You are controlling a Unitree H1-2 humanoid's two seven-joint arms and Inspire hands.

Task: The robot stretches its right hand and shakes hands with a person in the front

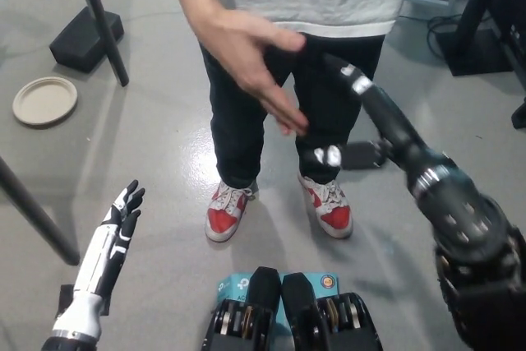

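Observation:
A person in a grey shirt, black trousers and red-and-white shoes stands in front of me. The person's hand hangs open and flat in the air, holding nothing. My black right hand is below and to the right of it, apart from it, with its fingers spread open. My white left hand rests low at the lower left, fingers straight and apart, holding nothing.
A round beige plate lies on the grey floor at the left. A black stand with a block base rises at the upper left, and a dark bar crosses the left edge. Black equipment and cables fill the upper right.

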